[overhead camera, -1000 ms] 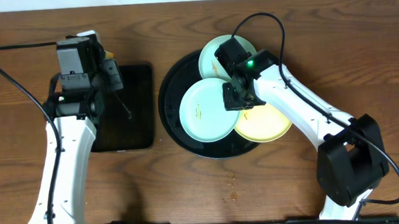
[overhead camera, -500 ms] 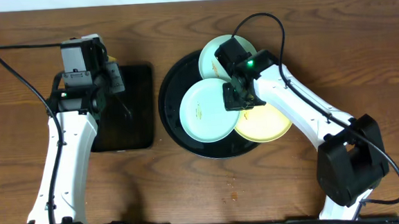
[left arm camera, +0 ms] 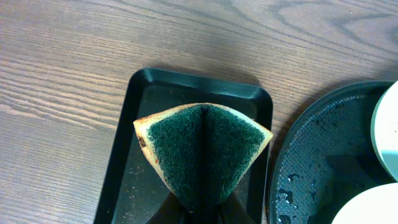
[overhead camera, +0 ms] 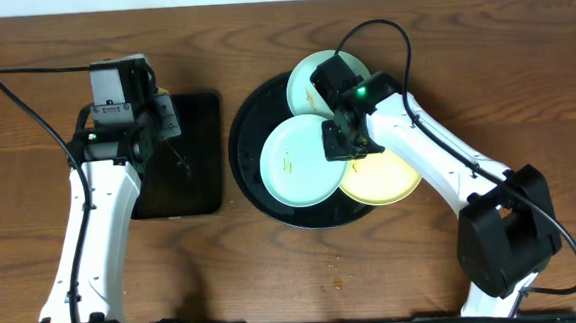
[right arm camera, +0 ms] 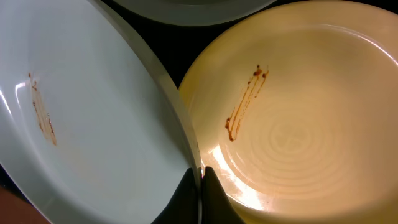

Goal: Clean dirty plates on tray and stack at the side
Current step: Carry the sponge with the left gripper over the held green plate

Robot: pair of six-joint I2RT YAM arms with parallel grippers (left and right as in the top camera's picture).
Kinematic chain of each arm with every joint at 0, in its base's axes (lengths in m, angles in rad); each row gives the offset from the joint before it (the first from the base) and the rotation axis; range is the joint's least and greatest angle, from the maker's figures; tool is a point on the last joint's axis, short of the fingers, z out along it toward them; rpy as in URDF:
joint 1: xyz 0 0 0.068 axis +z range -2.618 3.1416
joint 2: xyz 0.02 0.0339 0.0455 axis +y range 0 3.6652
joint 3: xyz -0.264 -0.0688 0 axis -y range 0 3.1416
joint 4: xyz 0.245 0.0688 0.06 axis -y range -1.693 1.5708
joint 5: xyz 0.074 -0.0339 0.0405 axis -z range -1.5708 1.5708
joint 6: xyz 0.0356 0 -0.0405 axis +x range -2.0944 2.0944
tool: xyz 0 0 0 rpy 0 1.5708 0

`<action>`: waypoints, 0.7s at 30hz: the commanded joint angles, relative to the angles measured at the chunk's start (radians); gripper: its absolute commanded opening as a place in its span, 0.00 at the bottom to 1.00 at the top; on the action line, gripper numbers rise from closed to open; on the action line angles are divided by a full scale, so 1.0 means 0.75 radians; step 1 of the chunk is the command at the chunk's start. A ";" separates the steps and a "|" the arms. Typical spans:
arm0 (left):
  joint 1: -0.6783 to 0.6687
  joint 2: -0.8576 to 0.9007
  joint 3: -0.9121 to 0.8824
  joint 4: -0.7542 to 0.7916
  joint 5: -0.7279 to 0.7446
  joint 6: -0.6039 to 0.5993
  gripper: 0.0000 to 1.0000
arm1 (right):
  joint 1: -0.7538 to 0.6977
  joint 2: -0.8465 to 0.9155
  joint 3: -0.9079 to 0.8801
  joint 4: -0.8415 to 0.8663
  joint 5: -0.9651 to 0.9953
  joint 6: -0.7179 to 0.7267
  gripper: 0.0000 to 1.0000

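Left wrist: left tool [left arm camera: 200, 214] mostly hidden behind folded sponge [left arm camera: 202, 149], cut by bottom edge; round tray [left arm camera: 323, 162] cut at right.
Right wrist: front mint plate [right arm camera: 93, 112], rear mint plate [right arm camera: 186, 7] and yellow plate [right arm camera: 298, 93], all 3 run off frame.
Overhead: right arm [overhead camera: 438, 157] covers part of yellow plate.

My table [overhead camera: 502, 58] is a brown wood-grain board, and two things sit straight on it. The small rectangular black tray [overhead camera: 197, 182] lies left of the middle, closer to the far edge than to the near one, with its long sides running far to near. The large round black tray [overhead camera: 246, 149] lies just to its right, about mid-table, with a narrow strip of wood between them. A few pale specks [overhead camera: 335, 269] dot the wood between the round tray and the near edge.
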 commanded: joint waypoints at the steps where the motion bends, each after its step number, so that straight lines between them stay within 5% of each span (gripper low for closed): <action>1: 0.006 0.001 -0.002 0.034 -0.013 -0.012 0.08 | 0.007 -0.006 -0.003 -0.002 -0.007 -0.009 0.01; 21: 0.005 0.043 -0.011 -0.054 -0.101 -0.169 0.07 | 0.004 -0.007 -0.003 0.007 -0.075 0.009 0.01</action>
